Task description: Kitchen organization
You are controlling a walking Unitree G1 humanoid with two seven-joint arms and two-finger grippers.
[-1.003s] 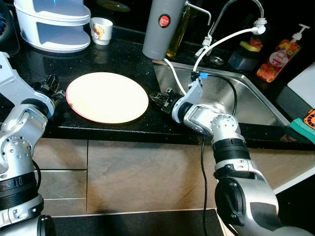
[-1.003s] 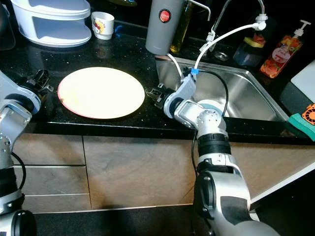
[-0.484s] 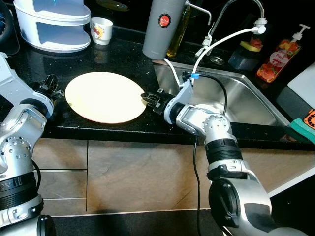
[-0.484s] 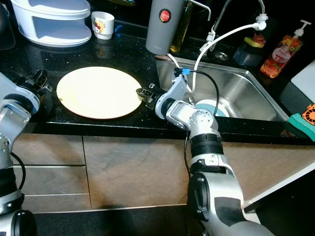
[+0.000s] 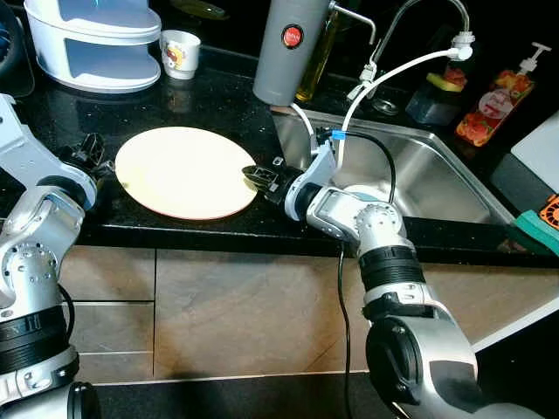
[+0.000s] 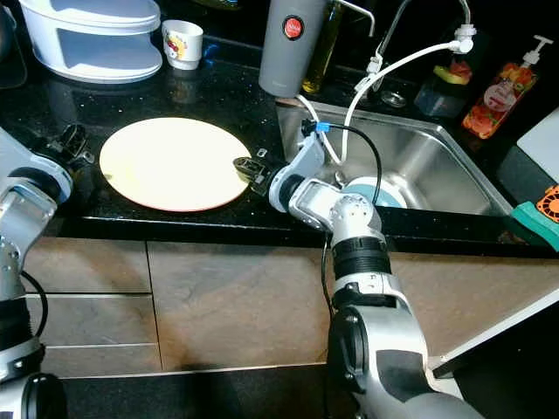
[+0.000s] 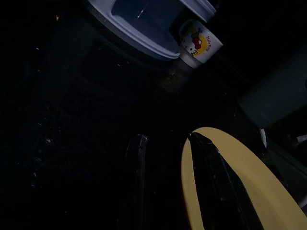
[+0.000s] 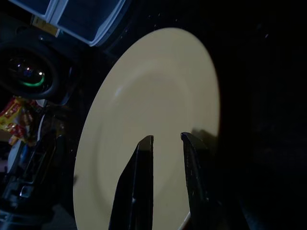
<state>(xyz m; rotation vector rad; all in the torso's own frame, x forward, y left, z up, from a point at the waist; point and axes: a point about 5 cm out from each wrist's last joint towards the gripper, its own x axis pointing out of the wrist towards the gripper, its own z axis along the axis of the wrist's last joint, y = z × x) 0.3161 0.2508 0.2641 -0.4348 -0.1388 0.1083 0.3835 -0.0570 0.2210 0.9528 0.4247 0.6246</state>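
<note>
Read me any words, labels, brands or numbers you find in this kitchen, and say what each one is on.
No text here can be read.
Grey cylinder: red round badge, marks too small to read.
Mug: cartoon picture, no readable words.
Pump bottle: fruit-pattern label, print too blurred.
Orange item at the right edge: pattern, no legible writing.
Yellow plate, with the right tool at its rim: unmarked.

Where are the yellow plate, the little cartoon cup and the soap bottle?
Round yellow plate (image 5: 179,170), left eye view, its middle.
Small white cartoon cup (image 5: 179,54), left eye view, its side.
Orange pump soap bottle (image 5: 494,112), left eye view, its label.
</note>
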